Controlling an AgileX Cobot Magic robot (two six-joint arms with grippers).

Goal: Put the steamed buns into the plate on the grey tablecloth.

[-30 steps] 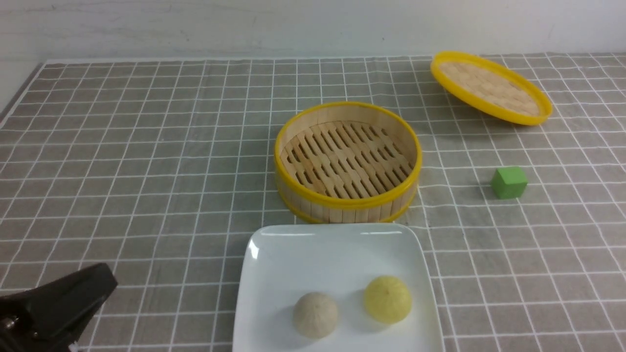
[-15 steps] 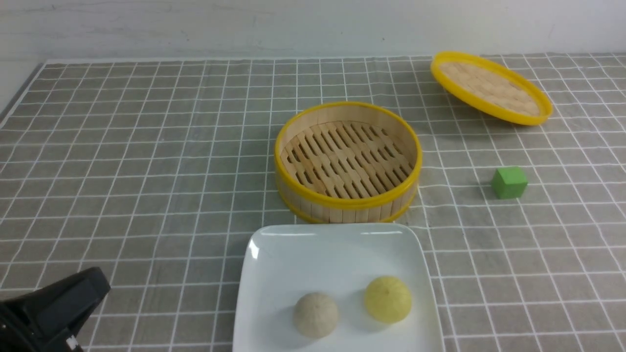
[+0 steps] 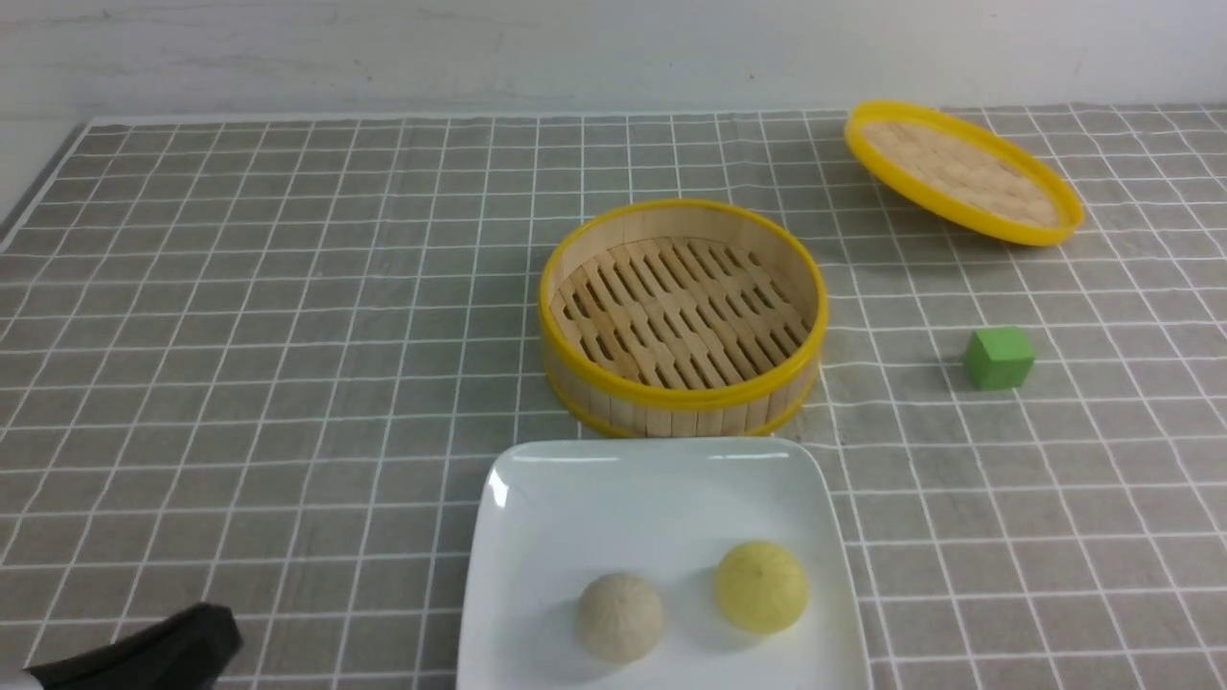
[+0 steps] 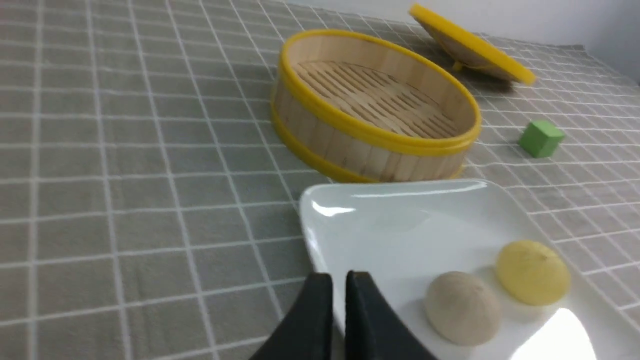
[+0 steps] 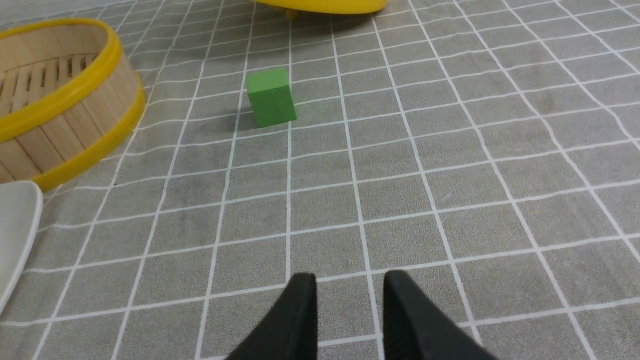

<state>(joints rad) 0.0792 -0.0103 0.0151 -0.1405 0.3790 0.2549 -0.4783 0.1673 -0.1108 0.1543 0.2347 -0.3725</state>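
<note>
The two steamed buns, one beige (image 3: 619,616) and one yellow (image 3: 760,586), sit side by side on the white plate (image 3: 613,489), round tops up. The plate lies on the grey tablecloth (image 3: 288,335). The left gripper (image 4: 338,281) is low beside the plate, jaws almost together, holding nothing. The right gripper (image 5: 349,282) hangs over bare cloth, jaws a little apart, far from the buns
</note>
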